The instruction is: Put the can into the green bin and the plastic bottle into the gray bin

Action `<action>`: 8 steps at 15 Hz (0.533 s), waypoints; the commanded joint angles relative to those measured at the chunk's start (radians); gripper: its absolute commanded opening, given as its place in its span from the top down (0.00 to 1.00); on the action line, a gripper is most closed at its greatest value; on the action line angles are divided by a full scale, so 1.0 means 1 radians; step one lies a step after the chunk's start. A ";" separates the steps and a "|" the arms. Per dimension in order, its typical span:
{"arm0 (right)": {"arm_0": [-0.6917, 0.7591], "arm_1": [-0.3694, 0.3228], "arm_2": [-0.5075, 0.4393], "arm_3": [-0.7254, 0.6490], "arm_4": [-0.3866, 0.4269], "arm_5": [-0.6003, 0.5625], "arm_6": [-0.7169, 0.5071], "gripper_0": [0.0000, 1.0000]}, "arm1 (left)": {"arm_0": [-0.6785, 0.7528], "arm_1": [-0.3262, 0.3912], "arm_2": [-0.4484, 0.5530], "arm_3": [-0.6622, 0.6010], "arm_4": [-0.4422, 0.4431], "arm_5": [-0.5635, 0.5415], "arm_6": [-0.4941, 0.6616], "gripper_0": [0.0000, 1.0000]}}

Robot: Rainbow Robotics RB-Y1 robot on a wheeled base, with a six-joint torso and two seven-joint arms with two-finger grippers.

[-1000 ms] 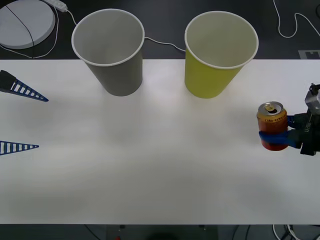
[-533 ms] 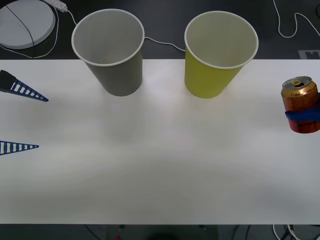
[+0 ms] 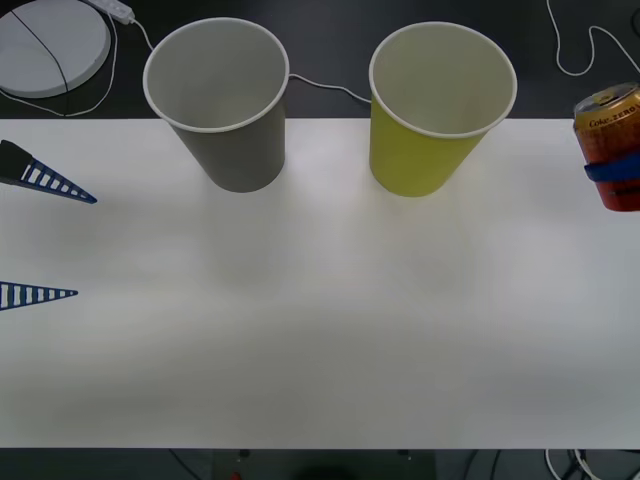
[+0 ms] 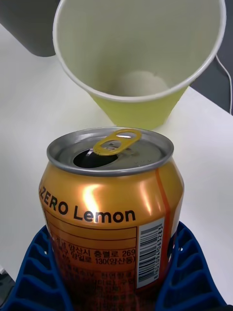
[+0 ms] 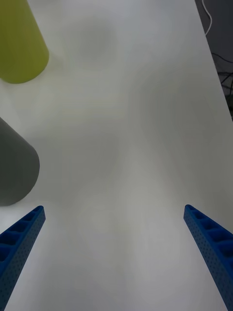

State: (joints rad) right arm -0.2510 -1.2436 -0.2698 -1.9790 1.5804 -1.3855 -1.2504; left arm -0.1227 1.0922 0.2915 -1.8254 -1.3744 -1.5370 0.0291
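The red-orange can (image 3: pixel 608 140) hangs in the air at the far right, above the table, with my right gripper (image 3: pixel 618 172) shut on its lower half. In the right wrist view the can (image 4: pixel 111 204) stands upright between the blue fingers (image 4: pixel 41 272), its tab opening on top, and the green bin (image 4: pixel 141 73) gapes just beyond it. The green bin (image 3: pixel 440 105) and the gray bin (image 3: pixel 218 100) stand side by side at the table's back edge. My left gripper (image 3: pixel 86 247) rests open at the left edge, well apart from the gray bin (image 5: pixel 14 165). The plastic bottle is out of view.
The white table (image 3: pixel 320 330) stretches wide in front of the bins. Behind its back edge lie a round white disc (image 3: pixel 50 45) and white cables (image 3: pixel 590 50) on a dark floor.
My right gripper has lifted the can off the table and carried it up and toward the back right. The left arm and both bins have not moved.
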 commanded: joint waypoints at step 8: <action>-0.616 -0.031 0.517 0.207 0.064 -0.073 -0.010 1.00 | 0.000 0.000 0.000 0.000 0.000 0.000 0.000 0.00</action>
State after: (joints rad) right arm -0.8164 -1.2870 0.2029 -1.7995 1.6367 -1.4544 -1.2610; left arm -0.1227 1.0922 0.2915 -1.8254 -1.3744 -1.5370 0.0291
